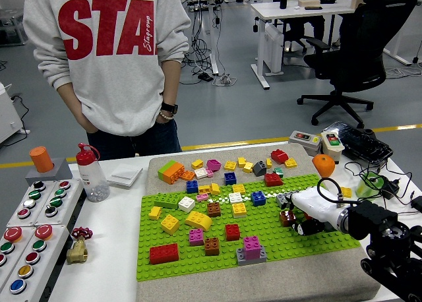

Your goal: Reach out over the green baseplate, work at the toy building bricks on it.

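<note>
Green baseplate (198, 259) sits on a beige mat (264, 285) on the white tabletop (109, 262), long axis left-right, slightly skewed; toy bricks (204, 219) scattered across it, more loose ones on the mat just beyond. Right robot hand (304, 213) is low over the plate's right end, fingers curled down around a small dark red brick (286, 217); can't tell if it's actually clamped. Button panels (30, 226) at left. Far side: person in a grey sweatshirt (105, 51), hands in pockets. Office floor, desks, black chair (356, 45) behind.
</note>
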